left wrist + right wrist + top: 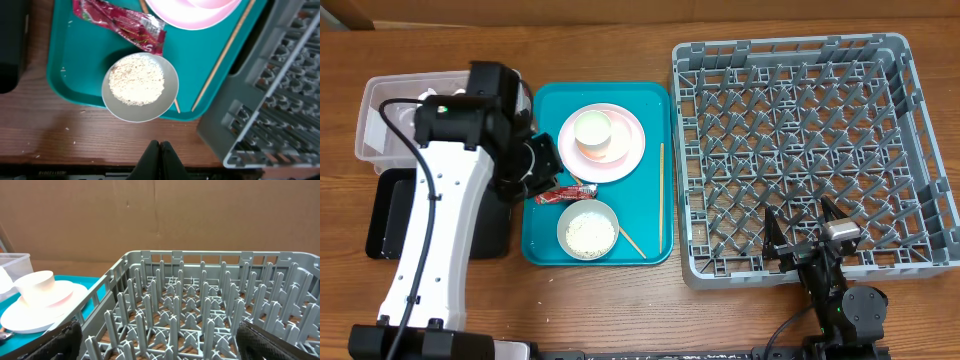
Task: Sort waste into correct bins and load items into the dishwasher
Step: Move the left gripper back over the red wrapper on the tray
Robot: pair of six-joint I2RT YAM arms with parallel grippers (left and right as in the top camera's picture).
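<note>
- The desk (620, 300) carries everything; the grey dish rack (790, 46) fills its right side with nothing loaded among the pegs.
- The teal tray (545, 110) lies just left of the rack; the clear tub (370, 130) and the black tray (385, 220) sit at the far left, partly under the left arm.
- The pink plate (628, 150) lies at the back of the teal tray; it looks rigid and breakable, so its rim is the place to pinch.
- The left end effector (160, 157) is fully closed on nothing, above the left part of the teal tray; the right end effector (160, 345) is spread wide and empty over the rack's near edge.
- The grey-green bowl (172, 85) holds loose rice (136, 80); grip the rim and keep it level, or it likely spills.
- The white cup (592, 130) stands on the plate; light, probably slippery.
- The red wrapper (120, 25) lies between plate and bowl; thin and crinkly, so any raised fold should do.
- The chopsticks (661, 195) lie flat on the teal tray; slim and stiff, probably hard to pinch.
</note>
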